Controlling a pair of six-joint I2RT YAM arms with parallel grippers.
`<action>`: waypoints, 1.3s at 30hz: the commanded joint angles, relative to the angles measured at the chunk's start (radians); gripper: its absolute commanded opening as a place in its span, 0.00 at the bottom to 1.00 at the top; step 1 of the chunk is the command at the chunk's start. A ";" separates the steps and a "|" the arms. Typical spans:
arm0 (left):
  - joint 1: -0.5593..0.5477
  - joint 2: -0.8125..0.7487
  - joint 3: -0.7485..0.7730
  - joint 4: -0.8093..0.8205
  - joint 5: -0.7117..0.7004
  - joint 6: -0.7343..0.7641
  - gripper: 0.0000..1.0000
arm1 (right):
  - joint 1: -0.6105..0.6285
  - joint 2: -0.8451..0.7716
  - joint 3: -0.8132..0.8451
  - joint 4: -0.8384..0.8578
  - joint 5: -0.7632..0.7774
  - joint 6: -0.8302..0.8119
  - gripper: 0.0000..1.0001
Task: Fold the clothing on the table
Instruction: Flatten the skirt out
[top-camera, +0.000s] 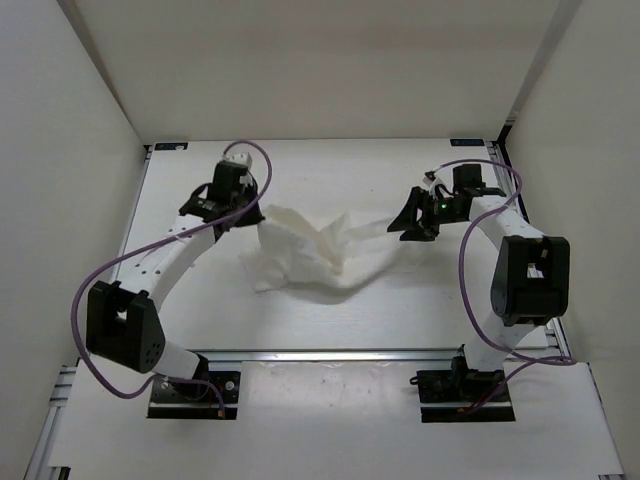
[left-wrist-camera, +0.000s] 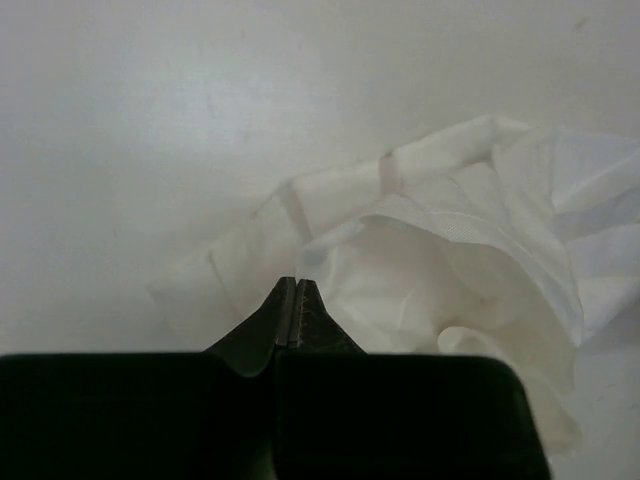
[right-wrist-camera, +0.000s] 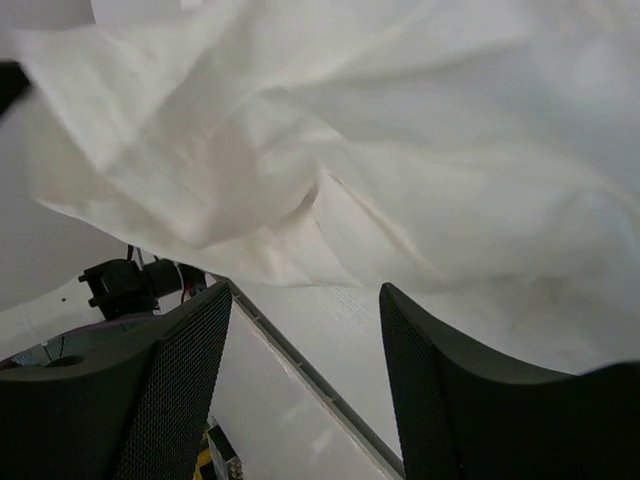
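At mid-table, the clothing (top-camera: 305, 255) lies crumpled on the smooth white table (top-camera: 410, 310), thin soft white fabric heaped in loose folds with long creases and a curved edge. One narrow flap stretches toward the right gripper (top-camera: 408, 228). The left gripper (left-wrist-camera: 290, 300) has its dark tapered jaws pressed together right at a folded edge of the cloth; I cannot tell if a layer is caught between them. The right gripper's black fingers (right-wrist-camera: 180, 380), mesh-textured inside, stand spread apart beside the cloth.
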 joint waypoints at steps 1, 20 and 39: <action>-0.051 -0.002 -0.157 -0.013 0.016 -0.025 0.00 | 0.000 -0.040 0.022 0.019 -0.027 0.019 0.67; 0.011 0.018 -0.187 -0.006 0.074 0.012 0.00 | 0.427 0.351 0.680 -0.398 0.289 -0.198 0.65; -0.190 0.119 -0.216 0.017 0.284 -0.005 0.00 | 0.500 0.318 0.664 -0.338 0.317 -0.149 0.66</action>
